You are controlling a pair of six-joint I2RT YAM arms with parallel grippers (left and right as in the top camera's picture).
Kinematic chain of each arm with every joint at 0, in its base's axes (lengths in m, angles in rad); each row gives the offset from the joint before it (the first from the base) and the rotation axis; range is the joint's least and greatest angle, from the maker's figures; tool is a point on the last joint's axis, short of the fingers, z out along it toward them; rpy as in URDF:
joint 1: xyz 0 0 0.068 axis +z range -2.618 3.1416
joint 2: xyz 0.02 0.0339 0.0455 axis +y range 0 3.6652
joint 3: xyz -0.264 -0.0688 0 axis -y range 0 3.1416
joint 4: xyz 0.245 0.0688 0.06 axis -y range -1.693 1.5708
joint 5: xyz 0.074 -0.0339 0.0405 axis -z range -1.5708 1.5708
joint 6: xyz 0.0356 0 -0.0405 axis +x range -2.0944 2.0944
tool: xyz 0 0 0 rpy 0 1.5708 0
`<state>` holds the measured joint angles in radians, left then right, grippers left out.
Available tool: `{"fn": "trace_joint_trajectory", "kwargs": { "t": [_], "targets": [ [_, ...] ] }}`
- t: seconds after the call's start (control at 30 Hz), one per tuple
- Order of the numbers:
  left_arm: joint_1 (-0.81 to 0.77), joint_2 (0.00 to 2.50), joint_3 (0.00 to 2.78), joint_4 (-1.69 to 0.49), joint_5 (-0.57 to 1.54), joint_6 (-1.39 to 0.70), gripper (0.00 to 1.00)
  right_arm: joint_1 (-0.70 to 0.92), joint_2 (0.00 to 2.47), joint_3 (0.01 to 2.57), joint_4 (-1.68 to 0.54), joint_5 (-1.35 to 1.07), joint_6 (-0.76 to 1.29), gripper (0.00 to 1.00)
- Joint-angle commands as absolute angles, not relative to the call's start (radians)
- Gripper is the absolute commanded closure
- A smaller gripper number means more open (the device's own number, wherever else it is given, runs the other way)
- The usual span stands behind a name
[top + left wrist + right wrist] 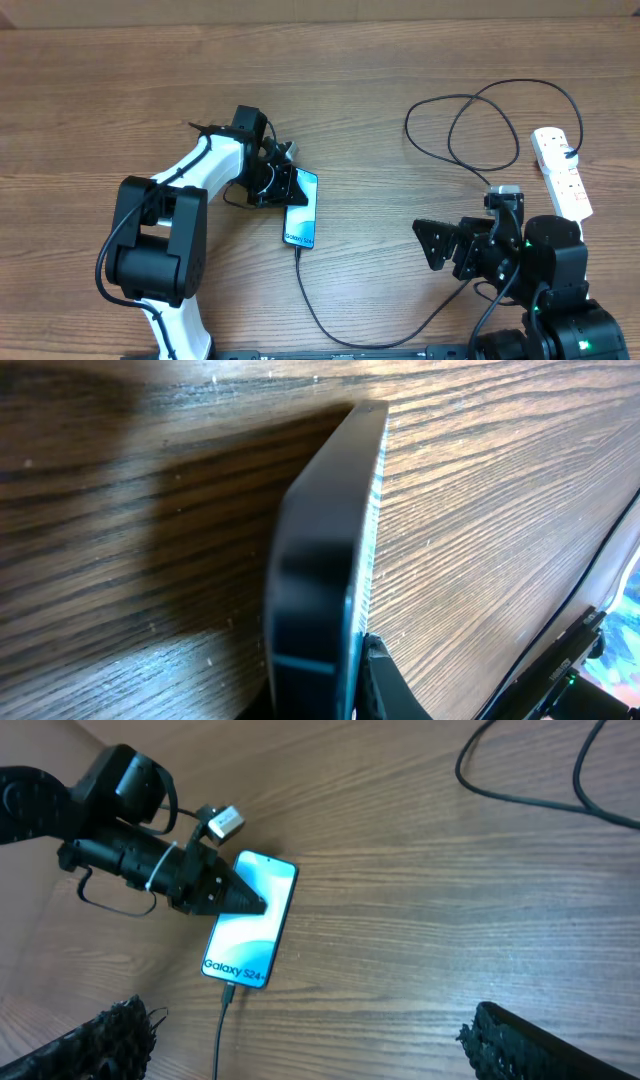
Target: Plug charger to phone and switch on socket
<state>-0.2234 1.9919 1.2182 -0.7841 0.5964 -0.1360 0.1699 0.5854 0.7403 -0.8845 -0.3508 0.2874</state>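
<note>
— Where do we find the phone [303, 212]?

— Right at the tips of our left gripper [284, 188]. It is held tilted up off the wooden surface [120, 80] with its screen lit light blue, and the gripper's tips overlap the long edge nearest them. From the left wrist we see the phone edge-on, running away from us, with one finger [385, 685] pressed against its face.

— So how do we read that gripper?

— Drawn in narrow, pinching the phone by that edge. From the right wrist its tips look like a single black wedge lying over the screen's rim.

— And our right gripper [432, 246]?

— Spread wide and holding nothing. Its two fingers sit at opposite lower corners of its own view, with bare wood between them. It points toward the phone, which lies well ahead of its fingertips.

— Where is the charger [221, 1035]?

— Its thin black cable meets the phone's short end by the "Galaxy" lettering, the end away from the left gripper's tips. From there it sweeps round under the right gripper and rises in loose loops beyond it.

— And the socket [562, 172]?

— Behind the right gripper's wrist, off to its right side and well away from its fingertips. The cable's other end reaches it there. We cannot tell how the small red switches are set.
</note>
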Motion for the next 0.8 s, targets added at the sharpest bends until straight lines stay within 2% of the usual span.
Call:
{"fn": "trace_joint_trajectory", "kwargs": {
  "t": [0.0, 0.57, 0.77],
  "targets": [
    [-0.229, 2.008, 1.209, -0.773, 0.437, -0.147, 0.92, 0.168, 0.585, 0.753, -0.893, -0.341, 0.287, 0.00],
    [-0.229, 2.008, 1.049, -0.657, 0.433, -0.224, 0.88, 0.168, 0.585, 0.753, -0.915, -0.340, 0.287, 0.00],
    [-0.229, 2.008, 1.049, -0.656, 0.406, -0.224, 0.79, 0.168, 0.585, 0.753, -0.915, -0.340, 0.287, 0.00]
  ]
}}
